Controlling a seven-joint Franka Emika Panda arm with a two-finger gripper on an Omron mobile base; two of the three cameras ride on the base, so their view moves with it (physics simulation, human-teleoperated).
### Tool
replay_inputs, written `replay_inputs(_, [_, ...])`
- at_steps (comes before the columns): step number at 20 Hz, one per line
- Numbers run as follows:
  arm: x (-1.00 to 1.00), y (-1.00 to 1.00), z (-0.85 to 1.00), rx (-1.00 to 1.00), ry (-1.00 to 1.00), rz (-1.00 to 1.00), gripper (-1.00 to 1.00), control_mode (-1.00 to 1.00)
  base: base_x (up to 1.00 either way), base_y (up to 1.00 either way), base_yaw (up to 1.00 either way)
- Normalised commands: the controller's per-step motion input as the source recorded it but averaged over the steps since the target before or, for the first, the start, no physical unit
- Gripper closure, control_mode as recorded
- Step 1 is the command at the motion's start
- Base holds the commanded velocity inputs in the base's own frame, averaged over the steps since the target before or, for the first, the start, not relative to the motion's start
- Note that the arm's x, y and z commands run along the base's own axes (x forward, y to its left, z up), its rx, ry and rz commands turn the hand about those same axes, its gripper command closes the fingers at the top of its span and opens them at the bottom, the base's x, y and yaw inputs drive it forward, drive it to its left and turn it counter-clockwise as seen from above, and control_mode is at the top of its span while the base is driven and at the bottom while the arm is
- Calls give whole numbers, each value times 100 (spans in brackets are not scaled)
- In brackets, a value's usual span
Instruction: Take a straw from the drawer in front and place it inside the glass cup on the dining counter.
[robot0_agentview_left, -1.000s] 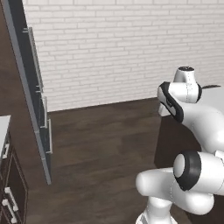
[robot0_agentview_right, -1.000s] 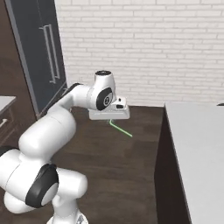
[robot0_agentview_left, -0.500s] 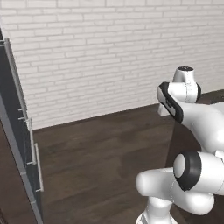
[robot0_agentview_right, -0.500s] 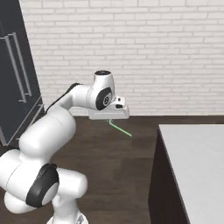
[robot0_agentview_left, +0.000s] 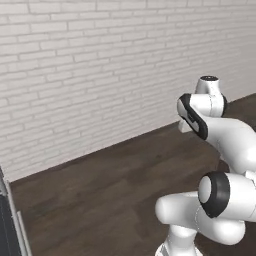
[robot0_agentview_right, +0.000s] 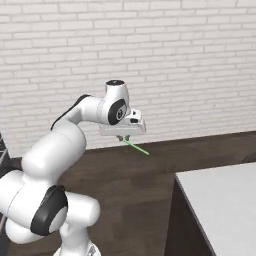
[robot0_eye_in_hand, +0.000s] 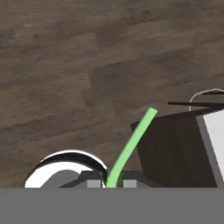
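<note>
Gripper (robot0_agentview_right: 123, 137): seen in the right base view at the end of the white arm, held level in mid-air before the white brick wall (robot0_agentview_right: 200, 60), pointing downward; its fingers are closed on the upper end of the straw (robot0_agentview_right: 136, 147). In the hand view the two dark finger tips are drawn close together at 6 o'clock of the frame, the gripper (robot0_eye_in_hand: 109, 183) pinching the base of the straw (robot0_eye_in_hand: 131, 146) between them. Straw: thin, light green, bent near the gripper; in the right base view it is seen slanting from the gripper toward 4 o'clock, its free end hanging clear above the floor; in the hand view it is seen running from the finger tips toward 1 o'clock. Dining counter (robot0_agentview_right: 225, 200): white slab surface on a dark brown base, seen at 4 o'clock of the right base view, well apart from the gripper; in the hand view its dark side and a strip of white top (robot0_eye_in_hand: 214, 144) are noted at 3 o'clock, the tip of the straw lying just beside its corner in the frame. Floor (robot0_agentview_left: 100, 195): dark wood planks, below the gripper and meeting the brick wall. Arm: noted in the left base view at 3 to 5 o'clock.
</note>
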Motion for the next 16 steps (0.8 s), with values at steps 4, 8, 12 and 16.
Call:
replay_inputs(4, [0,0,0,0,0,0,100,100,100,33,-44])
replay_inputs(8, [0,0,0,0,0,0,100,100,100,32,-46])
replay_inputs(12, [0,0,0,0,0,0,100,100,100,27,-48])
replay_inputs(16, [0,0,0,0,0,0,100,100,100,20,-48])
